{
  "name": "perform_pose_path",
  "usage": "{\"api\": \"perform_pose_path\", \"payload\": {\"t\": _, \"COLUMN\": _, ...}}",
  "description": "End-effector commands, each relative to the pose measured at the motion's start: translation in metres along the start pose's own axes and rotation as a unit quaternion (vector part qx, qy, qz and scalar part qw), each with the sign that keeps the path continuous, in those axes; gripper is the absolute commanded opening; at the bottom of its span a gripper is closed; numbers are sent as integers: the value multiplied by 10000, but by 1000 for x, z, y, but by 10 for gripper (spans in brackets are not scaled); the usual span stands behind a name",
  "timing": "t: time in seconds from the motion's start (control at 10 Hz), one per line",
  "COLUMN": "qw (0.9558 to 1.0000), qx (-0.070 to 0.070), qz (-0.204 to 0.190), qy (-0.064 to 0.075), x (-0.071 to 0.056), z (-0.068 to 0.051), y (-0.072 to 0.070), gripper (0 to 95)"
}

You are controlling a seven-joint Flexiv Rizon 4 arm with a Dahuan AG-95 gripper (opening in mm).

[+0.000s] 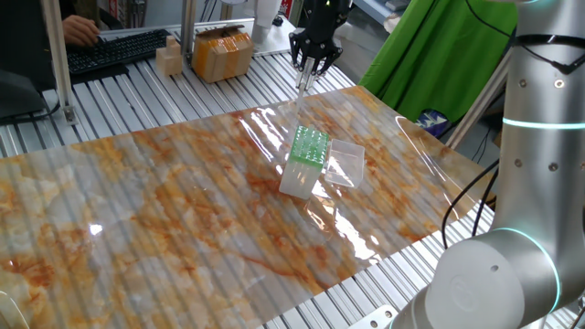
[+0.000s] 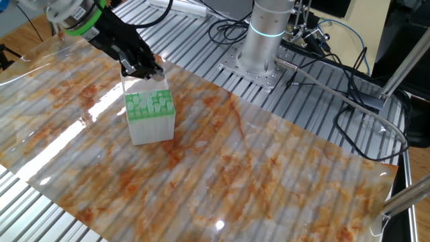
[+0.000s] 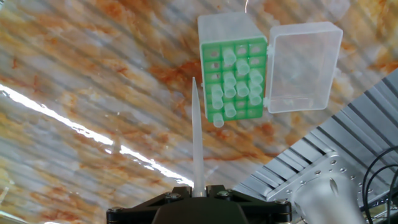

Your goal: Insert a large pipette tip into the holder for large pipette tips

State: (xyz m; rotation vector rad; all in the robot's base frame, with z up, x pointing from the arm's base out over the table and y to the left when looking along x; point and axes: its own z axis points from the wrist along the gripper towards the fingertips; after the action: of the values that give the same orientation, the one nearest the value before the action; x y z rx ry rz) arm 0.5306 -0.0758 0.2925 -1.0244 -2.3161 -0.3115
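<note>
The holder point(image 1: 306, 163) is a translucent white box with a green grid top point(image 3: 235, 79) that carries several tips; its clear lid point(image 3: 303, 67) lies open beside it. It also shows in the other fixed view point(image 2: 150, 115). My gripper point(image 1: 312, 64) hangs above and behind the holder, shut on the large pipette tip point(image 3: 197, 134), a thin whitish cone pointing down from between the jaws. In the hand view the tip's point ends just left of the green grid, above the table. In the other fixed view the gripper point(image 2: 140, 66) is just above the holder's far edge.
The table is covered by an orange-marbled sheet point(image 1: 164, 210) under glossy film. A cardboard box point(image 1: 222, 53) and a keyboard point(image 1: 114, 52) stand at the far edge. The arm's base point(image 2: 263, 40) and cables point(image 2: 349, 101) lie on the slatted table beyond the sheet.
</note>
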Motion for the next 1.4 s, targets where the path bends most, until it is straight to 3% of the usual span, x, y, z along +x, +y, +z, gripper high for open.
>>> {"api": "perform_pose_path", "payload": {"t": 0.1, "qw": 10000, "qx": -48, "qz": 19, "qy": 69, "x": -1, "z": -1, "y": 0, "gripper": 0}}
{"api": "perform_pose_path", "payload": {"t": 0.2, "qw": 9999, "qx": -12, "qz": 76, "qy": 115, "x": -1, "z": -1, "y": 0, "gripper": 0}}
{"api": "perform_pose_path", "payload": {"t": 0.4, "qw": 9999, "qx": 47, "qz": 153, "qy": 61, "x": -1, "z": -1, "y": 0, "gripper": 0}}
{"api": "perform_pose_path", "payload": {"t": 0.9, "qw": 9992, "qx": 47, "qz": 356, "qy": 153, "x": -1, "z": -1, "y": 0, "gripper": 0}}
{"api": "perform_pose_path", "payload": {"t": 1.0, "qw": 9988, "qx": -24, "qz": 388, "qy": 288, "x": -1, "z": -1, "y": 0, "gripper": 0}}
{"api": "perform_pose_path", "payload": {"t": 1.4, "qw": 9986, "qx": -8, "qz": 280, "qy": 439, "x": -8, "z": 0, "y": -8, "gripper": 0}}
